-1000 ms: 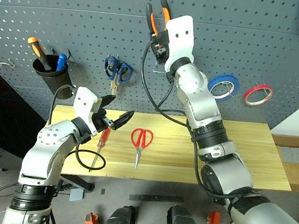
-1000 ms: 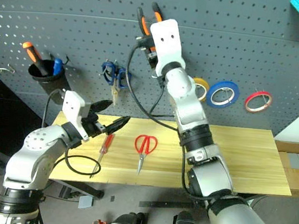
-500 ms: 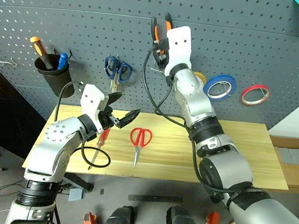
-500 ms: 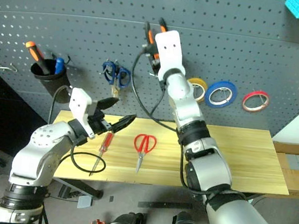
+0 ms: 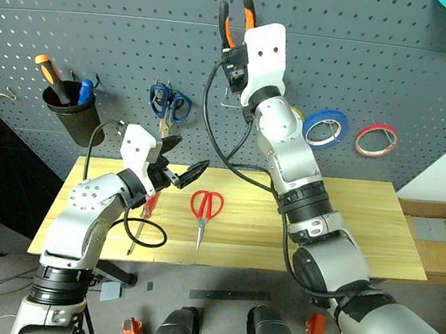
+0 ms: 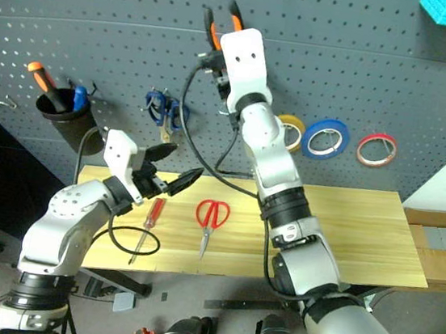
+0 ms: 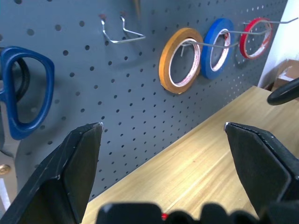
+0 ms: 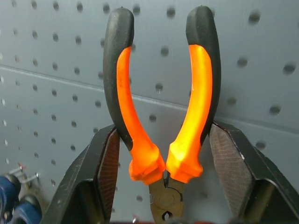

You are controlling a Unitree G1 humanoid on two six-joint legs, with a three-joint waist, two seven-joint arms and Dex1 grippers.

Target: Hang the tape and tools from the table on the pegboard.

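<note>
My right gripper is shut on the orange-and-black pliers, gripping them low on the handles, which point up and spread apart close against the dark grey pegboard. My left gripper hangs open and level above the left part of the yellow table, with nothing between its fingers. Just below it on the table lies the red-handled screwdriver. The red-handled scissors lie to its right, blades toward the front edge. The thin red tape hangs on a hook at the right of the board.
A blue tape roll and a yellow roll hang left of the red one. Blue-handled scissors hang further left, beside a black cup that holds an orange-handled screwdriver. A bare wire hook sits on the board.
The right gripper with the pliers dipped a little along the board and then rose again to about its earlier height. The left gripper stayed open and almost still.
</note>
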